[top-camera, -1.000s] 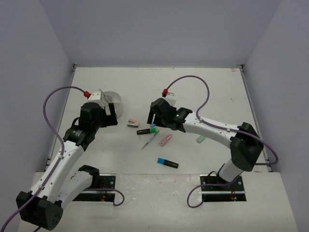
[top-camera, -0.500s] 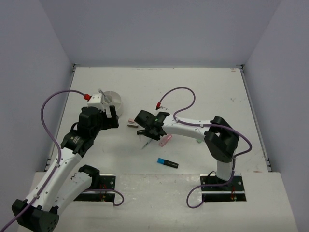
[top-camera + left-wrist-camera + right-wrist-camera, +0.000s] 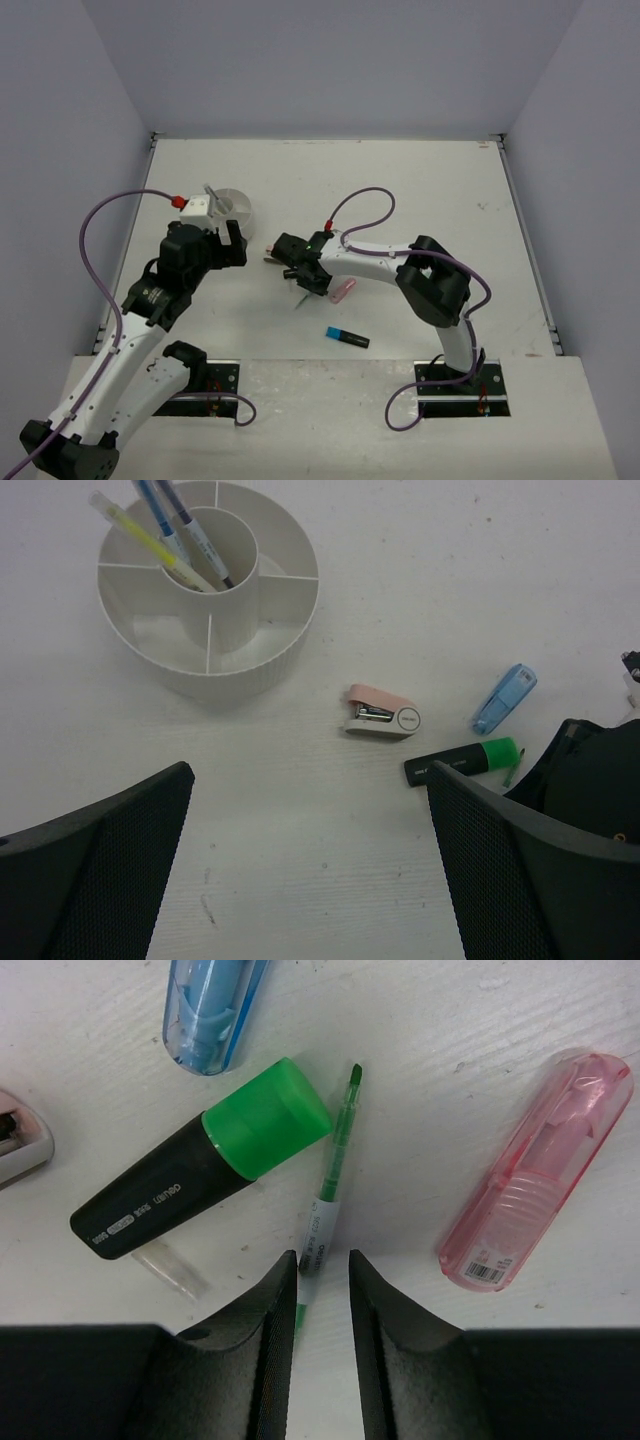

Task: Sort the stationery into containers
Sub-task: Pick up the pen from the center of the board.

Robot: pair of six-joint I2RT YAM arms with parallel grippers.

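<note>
The white round cup [image 3: 210, 590] has compartments and holds three thin pens [image 3: 165, 530] in its centre; it also shows in the top view [image 3: 235, 206]. My left gripper [image 3: 310, 865] is open and empty above bare table, near side of the cup. My right gripper [image 3: 318, 1260] is low over the pile with its jaws narrowly open. A thin green pen [image 3: 330, 1185] lies between the jaws, against the left finger. A black highlighter with a green end [image 3: 195, 1177] lies just left of it. A pink marker [image 3: 540, 1188] lies to the right and a blue one [image 3: 210, 1010] beyond.
A small pink stapler [image 3: 383, 713] lies between the cup and the pile. A black highlighter with a blue end [image 3: 347, 337] lies alone near the front edge. A clear pen cap [image 3: 170, 1268] lies by my right gripper's left finger. Walls close in the table on three sides.
My right arm has swung left and come down over the pile, its jaws now straddling the green pen. My left gripper has drawn back slightly from the cup.
</note>
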